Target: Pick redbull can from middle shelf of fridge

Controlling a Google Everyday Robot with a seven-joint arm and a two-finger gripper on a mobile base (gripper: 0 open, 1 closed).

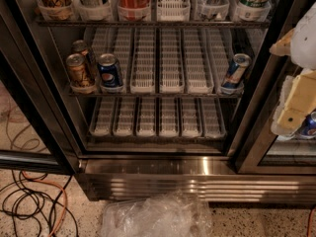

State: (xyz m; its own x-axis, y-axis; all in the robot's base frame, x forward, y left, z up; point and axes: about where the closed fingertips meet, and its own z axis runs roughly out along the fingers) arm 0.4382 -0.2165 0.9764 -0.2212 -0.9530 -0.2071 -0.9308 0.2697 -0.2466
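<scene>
The redbull can (236, 73) stands tilted in the far right lane of the middle shelf (153, 95) of the fridge (197, 168), at the shelf's front edge. It is slim, blue and silver with a silver top. My gripper (292, 113), cream and white, hangs at the right edge of the view in front of the right door frame. It is to the right of the can, slightly lower, and apart from it.
A blue Pepsi can (109, 72) and two gold-brown cans (79, 71) stand at the shelf's left end. More drinks stand on the top shelf (148, 22). Another blue can (309, 125) shows behind my gripper. Cables (29, 201) and a crumpled clear plastic bag (153, 216) lie on the floor.
</scene>
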